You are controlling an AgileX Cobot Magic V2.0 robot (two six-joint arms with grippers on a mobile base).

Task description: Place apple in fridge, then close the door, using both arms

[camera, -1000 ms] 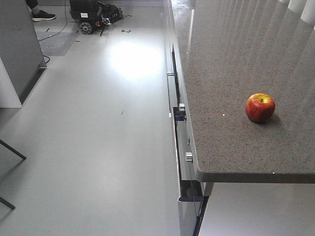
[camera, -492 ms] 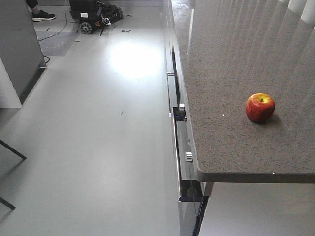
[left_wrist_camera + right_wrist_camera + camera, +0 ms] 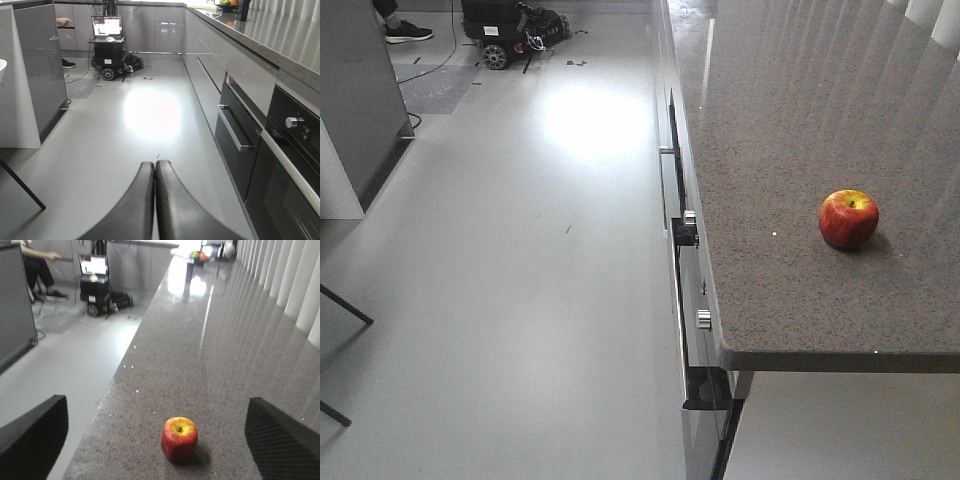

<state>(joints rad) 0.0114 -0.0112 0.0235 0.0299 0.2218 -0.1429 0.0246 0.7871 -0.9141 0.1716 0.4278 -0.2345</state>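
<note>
The red apple (image 3: 848, 218) with a yellow-green top stands on the speckled stone counter (image 3: 790, 120), near its front right. In the right wrist view the apple (image 3: 179, 439) sits just ahead of my right gripper (image 3: 156, 407), which is open wide, its fingers (image 3: 35, 432) far apart and touching nothing. My left gripper (image 3: 154, 165) is shut on nothing and hovers high over the floor. A tall dark grey cabinet (image 3: 40, 75) at the left looks like the fridge (image 3: 355, 90). I cannot make out its door or its inside.
Oven fronts with knobs and bar handles (image 3: 235, 135) line the counter's side. A wheeled cart with a laptop (image 3: 107, 47) and cables stands far down the aisle, with a seated person (image 3: 37, 267) beside it. Thin black legs (image 3: 340, 310) cross the floor at left.
The apple has not moved and the view holds still. A small bluish glint on the oven front has faded.
</note>
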